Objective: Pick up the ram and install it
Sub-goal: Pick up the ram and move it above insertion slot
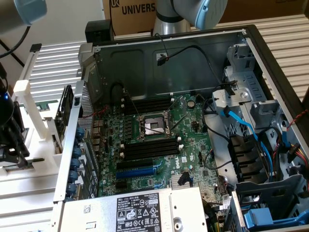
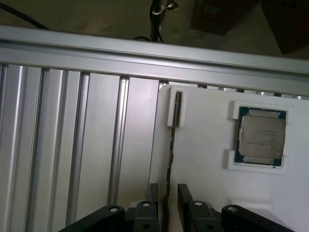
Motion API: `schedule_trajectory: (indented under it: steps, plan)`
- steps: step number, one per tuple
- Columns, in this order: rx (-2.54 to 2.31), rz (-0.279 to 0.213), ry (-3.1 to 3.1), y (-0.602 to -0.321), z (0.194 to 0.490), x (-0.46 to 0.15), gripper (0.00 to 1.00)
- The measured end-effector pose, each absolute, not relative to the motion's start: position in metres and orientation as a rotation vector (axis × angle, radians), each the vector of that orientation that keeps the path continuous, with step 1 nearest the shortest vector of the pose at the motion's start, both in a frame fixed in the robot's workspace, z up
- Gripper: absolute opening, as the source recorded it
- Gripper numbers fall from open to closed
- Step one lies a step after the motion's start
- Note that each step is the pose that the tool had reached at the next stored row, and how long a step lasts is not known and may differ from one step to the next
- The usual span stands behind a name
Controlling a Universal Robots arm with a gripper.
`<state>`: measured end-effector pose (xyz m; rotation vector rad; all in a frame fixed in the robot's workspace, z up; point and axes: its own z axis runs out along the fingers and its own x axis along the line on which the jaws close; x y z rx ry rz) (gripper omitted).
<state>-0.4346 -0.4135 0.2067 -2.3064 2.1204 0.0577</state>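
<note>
One thin dark green ram strip (image 2: 172,145) stood edge-on inside the open black gripper (image 2: 168,189). One square silver processor chip (image 2: 260,137) lay nearby. The exterior view put the gripper at nine o'clock of one grey metal computer case (image 1: 135,67).

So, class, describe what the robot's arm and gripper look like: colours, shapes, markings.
The arm is silver-grey tubing with rounded, pale-blue-capped joints. The gripper is black: two flat fingers on jointed links with silvery pivot pins.

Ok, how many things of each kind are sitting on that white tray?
ram: 1
silver processor chip: 1
Total on the white tray: 2
</note>
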Motion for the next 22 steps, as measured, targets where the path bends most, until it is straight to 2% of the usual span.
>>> schedule_trajectory:
  steps: [10,12,13,22]
  plan:
    - [-2.307,0.064,2.122,-0.4118,0.2013,-0.4345,0.30]
    - [-2.307,0.065,2.121,-0.4107,0.2010,-0.4345,0.28]
    - [-2.307,0.065,2.121,-0.4107,0.2011,-0.4345,0.21]
    - [-2.307,0.065,2.121,-0.4120,0.2009,-0.4353,0.21]
